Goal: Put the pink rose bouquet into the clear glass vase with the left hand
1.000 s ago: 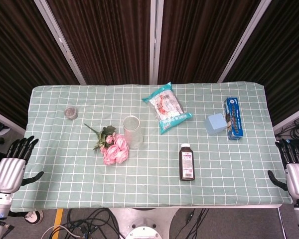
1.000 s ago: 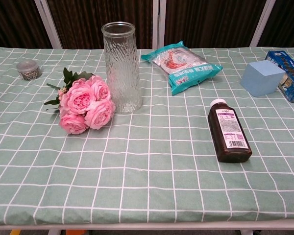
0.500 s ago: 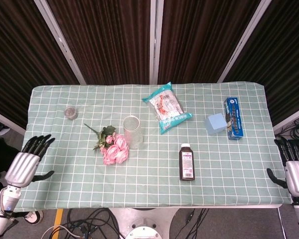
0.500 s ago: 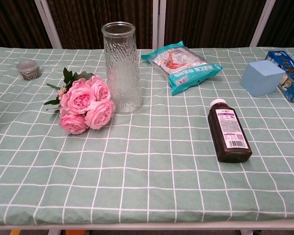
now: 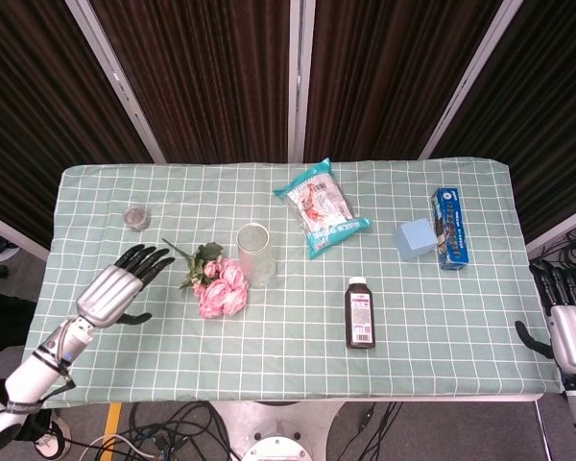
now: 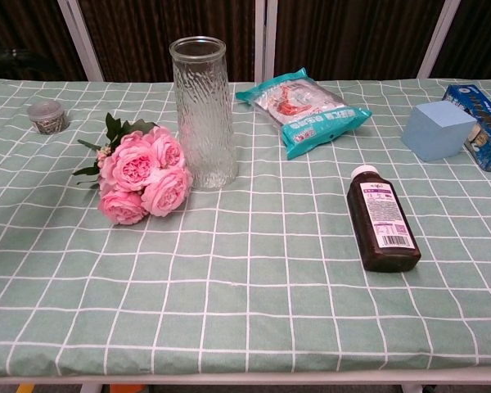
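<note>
The pink rose bouquet [image 5: 218, 282] [image 6: 139, 173] lies flat on the green checked cloth, blooms toward me, green stems pointing back left. Right beside it the clear ribbed glass vase [image 5: 255, 254] [image 6: 202, 112] stands upright with nothing in it. My left hand [image 5: 118, 285] hovers over the cloth a short way left of the bouquet, fingers spread and holding nothing; only a dark fingertip shows at the chest view's left edge. My right hand [image 5: 568, 322] stays off the table's right edge, fingers apart and holding nothing.
A dark brown bottle [image 5: 360, 312] [image 6: 380, 228] lies right of the vase. A teal snack bag [image 5: 321, 206] [image 6: 304, 109], light blue cube [image 5: 416, 238] [image 6: 436, 129] and blue box [image 5: 449, 227] sit at the back right. A small lidded jar [image 5: 135, 218] [image 6: 47, 116] stands back left.
My left hand has swung in from beyond the table's left edge to over the cloth, toward the bouquet. The right hand and all objects have stayed put.
</note>
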### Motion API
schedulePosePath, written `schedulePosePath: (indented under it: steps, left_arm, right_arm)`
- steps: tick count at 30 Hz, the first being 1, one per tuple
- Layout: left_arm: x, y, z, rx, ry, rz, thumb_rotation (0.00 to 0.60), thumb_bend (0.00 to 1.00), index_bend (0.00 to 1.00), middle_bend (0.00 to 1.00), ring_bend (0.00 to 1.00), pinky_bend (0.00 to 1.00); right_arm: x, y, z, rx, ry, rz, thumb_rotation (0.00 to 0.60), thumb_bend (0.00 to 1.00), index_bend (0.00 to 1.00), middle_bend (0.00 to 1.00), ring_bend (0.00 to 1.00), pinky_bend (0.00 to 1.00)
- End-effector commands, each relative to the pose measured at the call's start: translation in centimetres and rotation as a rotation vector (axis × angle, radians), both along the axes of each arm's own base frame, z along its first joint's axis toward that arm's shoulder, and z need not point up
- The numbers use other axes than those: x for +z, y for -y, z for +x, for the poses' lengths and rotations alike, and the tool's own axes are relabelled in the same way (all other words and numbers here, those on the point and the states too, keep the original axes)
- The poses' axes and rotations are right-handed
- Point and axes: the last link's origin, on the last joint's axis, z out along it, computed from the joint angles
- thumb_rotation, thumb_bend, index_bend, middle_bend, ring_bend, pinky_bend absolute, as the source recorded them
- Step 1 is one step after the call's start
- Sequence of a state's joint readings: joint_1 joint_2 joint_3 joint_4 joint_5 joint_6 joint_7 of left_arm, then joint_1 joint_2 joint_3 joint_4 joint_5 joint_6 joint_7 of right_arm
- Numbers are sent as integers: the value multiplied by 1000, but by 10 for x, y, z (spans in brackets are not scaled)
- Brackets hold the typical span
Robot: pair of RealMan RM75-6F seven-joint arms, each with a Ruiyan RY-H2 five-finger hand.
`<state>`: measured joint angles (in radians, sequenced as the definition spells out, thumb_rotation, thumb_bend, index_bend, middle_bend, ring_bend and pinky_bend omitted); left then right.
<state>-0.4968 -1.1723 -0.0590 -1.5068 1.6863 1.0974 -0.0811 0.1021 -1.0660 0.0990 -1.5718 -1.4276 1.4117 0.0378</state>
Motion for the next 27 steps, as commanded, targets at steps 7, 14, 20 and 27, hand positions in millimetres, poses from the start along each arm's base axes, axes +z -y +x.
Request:
schedulePosePath:
  steps: [7, 14, 20, 27]
  left_arm:
    - [-13, -34, 12, -25, -71, -109, 600, 142, 6, 0, 0, 61]
    - [-28, -46, 23, -20, -96, -193, 600, 141, 0, 0, 0, 59]
    - [-40, -56, 36, -39, -94, -216, 600, 141, 0, 0, 0, 59]
    - [-50, -66, 43, -42, -114, -240, 600, 140, 0, 0, 0, 59]
  right_arm:
    - [0, 7, 0, -5, -11, 4, 600, 229, 0, 0, 0, 0]
    - [-2, 10, 3, 2, -18, 13, 600, 229, 0, 0, 0, 0]
    - [-9, 11, 3, -3, -15, 38, 600, 229, 0, 0, 0, 0]
    - [-11, 11, 3, -2, -20, 41, 600, 230, 0, 0, 0, 0]
